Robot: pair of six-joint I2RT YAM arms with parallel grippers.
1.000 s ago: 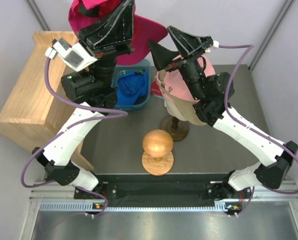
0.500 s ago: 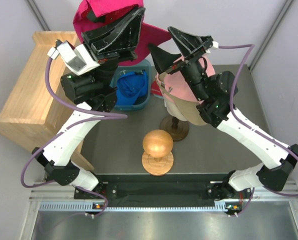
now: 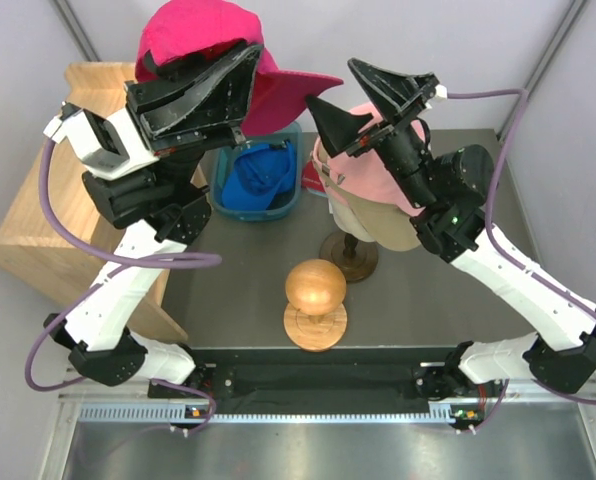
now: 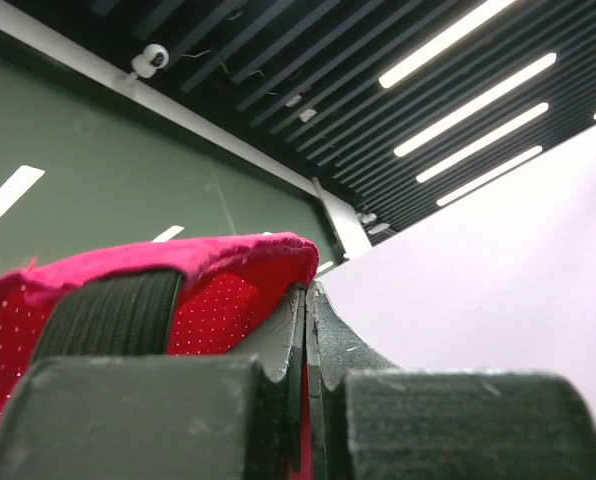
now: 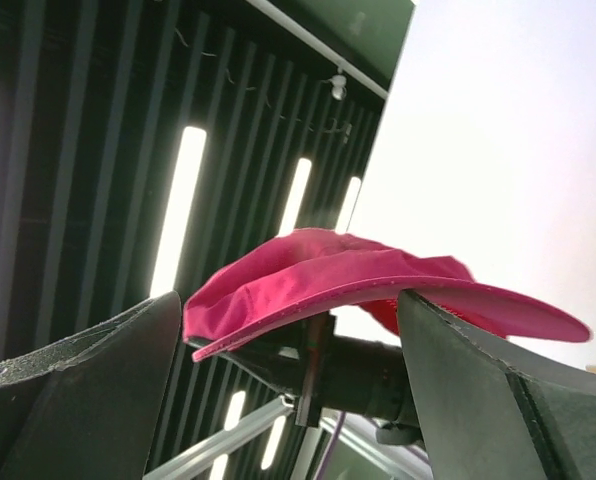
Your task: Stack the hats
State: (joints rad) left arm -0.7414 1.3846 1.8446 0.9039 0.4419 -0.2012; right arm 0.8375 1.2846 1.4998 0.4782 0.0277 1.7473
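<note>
My left gripper is raised high and shut on the magenta cap, whose brim points right toward the right arm. In the left wrist view the cap's cloth is pinched between the shut jaws. A light pink cap sits over a tan cap on the mannequin head. A royal blue cap lies in a blue bin. My right gripper is open and empty, raised above the pink cap, pointing up at the magenta cap.
The blue bin stands at the back of the table. A wooden ball on a stand is at the front centre. The mannequin's wooden base is behind it. A wooden shelf is at the left.
My left gripper has shifted and turned the magenta cap a little; its crown faces up and its brim points right. My right gripper has shifted a little.
</note>
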